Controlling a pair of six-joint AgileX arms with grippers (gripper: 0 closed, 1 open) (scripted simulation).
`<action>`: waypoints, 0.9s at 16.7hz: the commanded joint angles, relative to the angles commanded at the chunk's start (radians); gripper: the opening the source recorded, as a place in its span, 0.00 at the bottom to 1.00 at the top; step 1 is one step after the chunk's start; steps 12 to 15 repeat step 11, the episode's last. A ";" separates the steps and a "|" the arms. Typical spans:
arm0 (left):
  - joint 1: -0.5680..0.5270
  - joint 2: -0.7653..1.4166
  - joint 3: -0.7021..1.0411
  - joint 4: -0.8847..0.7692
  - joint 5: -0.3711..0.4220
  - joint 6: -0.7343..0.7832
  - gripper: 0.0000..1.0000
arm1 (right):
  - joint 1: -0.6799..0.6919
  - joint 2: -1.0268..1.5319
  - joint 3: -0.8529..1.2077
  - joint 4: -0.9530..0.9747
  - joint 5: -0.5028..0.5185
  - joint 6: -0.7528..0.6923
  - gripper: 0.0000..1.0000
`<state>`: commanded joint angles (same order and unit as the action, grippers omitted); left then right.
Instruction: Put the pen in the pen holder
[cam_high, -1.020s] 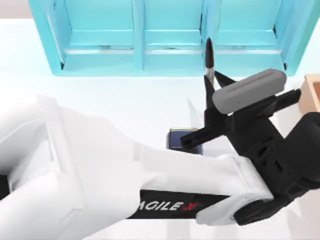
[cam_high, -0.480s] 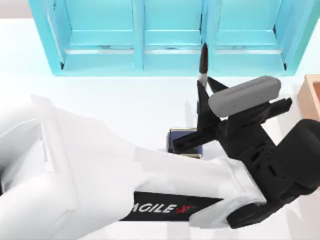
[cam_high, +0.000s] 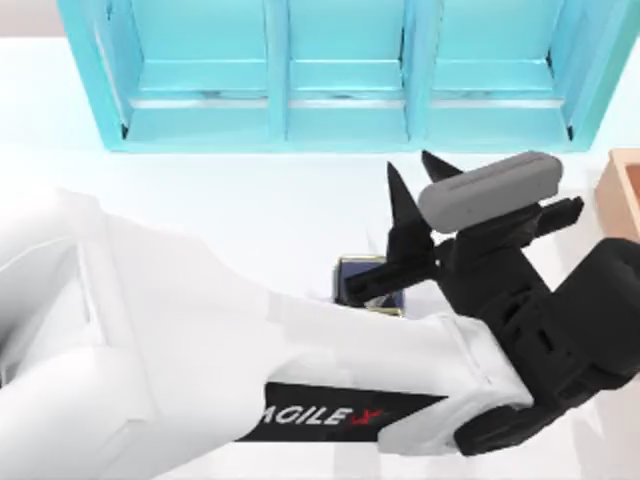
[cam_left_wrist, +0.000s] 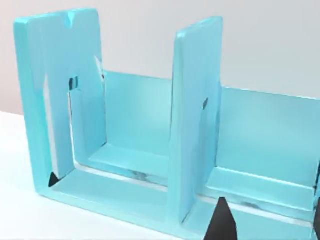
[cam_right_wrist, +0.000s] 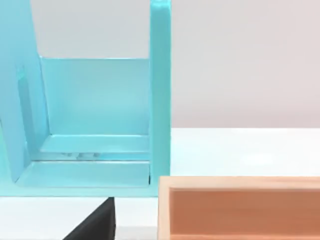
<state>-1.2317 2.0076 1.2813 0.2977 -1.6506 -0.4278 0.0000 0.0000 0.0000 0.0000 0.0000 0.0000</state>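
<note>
White table: dark-blue gold-rimmed pen holder beneath left end effector, fingers spread.

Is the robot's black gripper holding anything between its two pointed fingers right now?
No. From above, the left gripper stands open, nothing between its black fingers.

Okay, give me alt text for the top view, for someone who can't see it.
Seen from above, the left gripper hangs open over a white table, and the small dark-blue pen holder sits partly hidden beneath the arm. A turquoise shelf spans the far side, and a tan wooden box sits at the right edge.
</note>
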 joint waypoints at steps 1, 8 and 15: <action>0.000 0.000 0.000 0.000 0.000 0.000 0.68 | 0.000 0.000 0.000 0.000 0.000 0.000 1.00; 0.000 0.000 0.000 0.000 0.000 0.000 1.00 | 0.000 0.000 0.000 0.000 0.000 0.000 1.00; 0.000 0.000 0.000 0.000 0.000 0.000 1.00 | 0.000 0.000 0.000 0.000 0.000 0.000 1.00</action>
